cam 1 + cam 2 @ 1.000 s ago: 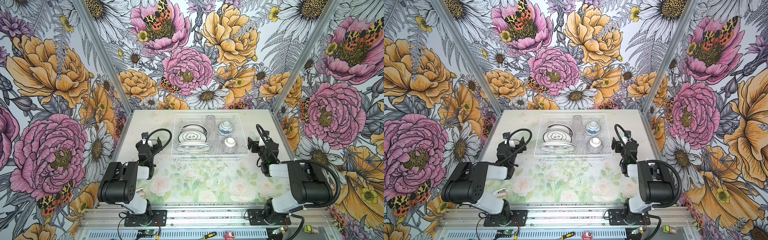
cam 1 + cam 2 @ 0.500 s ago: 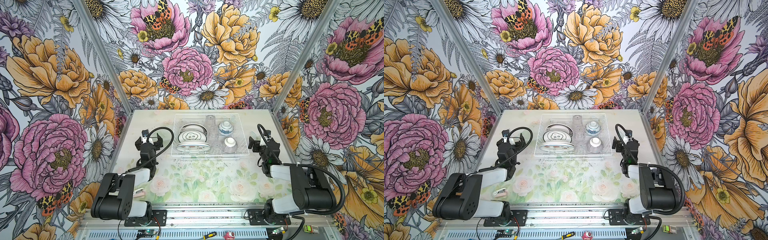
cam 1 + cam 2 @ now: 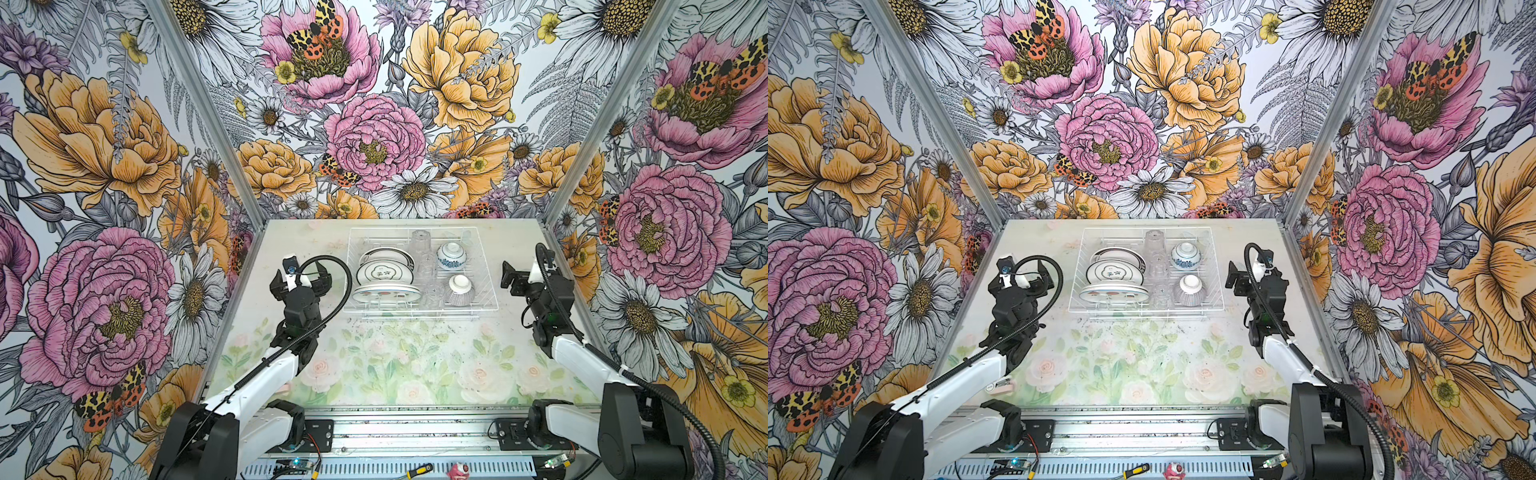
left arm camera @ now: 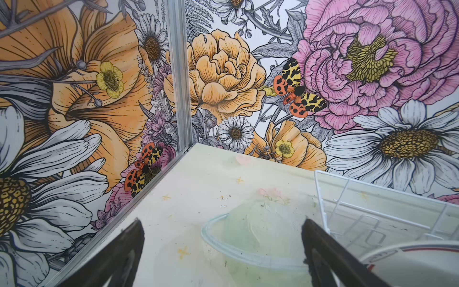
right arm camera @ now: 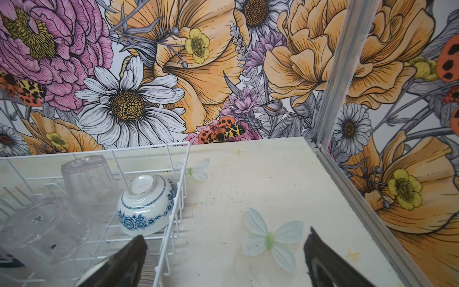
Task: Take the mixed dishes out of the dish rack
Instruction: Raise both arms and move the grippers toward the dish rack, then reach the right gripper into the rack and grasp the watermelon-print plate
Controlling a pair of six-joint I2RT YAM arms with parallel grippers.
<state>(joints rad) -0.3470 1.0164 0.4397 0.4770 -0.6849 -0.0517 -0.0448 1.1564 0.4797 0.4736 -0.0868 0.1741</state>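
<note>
The dish rack (image 3: 482,270) sits at the far middle of the table (image 3: 415,374), loaded. Three plates (image 3: 384,272) stand on edge in the slots on its left side. A row of clear tumblers (image 3: 428,266) runs down its middle. The rear one looks mouth down in the right wrist view. On its right are two small bowls, both upside down. The blue-patterned bowl (image 3: 452,255) is at the back, the grey ribbed bowl (image 3: 459,289) nearer the arm bases.

Your left gripper (image 3: 301,276) hovers just beside the rack's left side, level with the plates and apart from them. Its fingers (image 4: 124,248) are spread wide, released. In the left wrist view a pale round shape (image 4: 248,231) with a clear rim lies on the table between them. You cannot tell whether it is a glass bowl or print.

Your right gripper (image 3: 515,276) hangs just beside the rack's right side, near the grey ribbed bowl. Its fingers (image 5: 323,263) are wide apart, released. In the right wrist view one finger lines up over the rack's wire edge. It does not touch.
</note>
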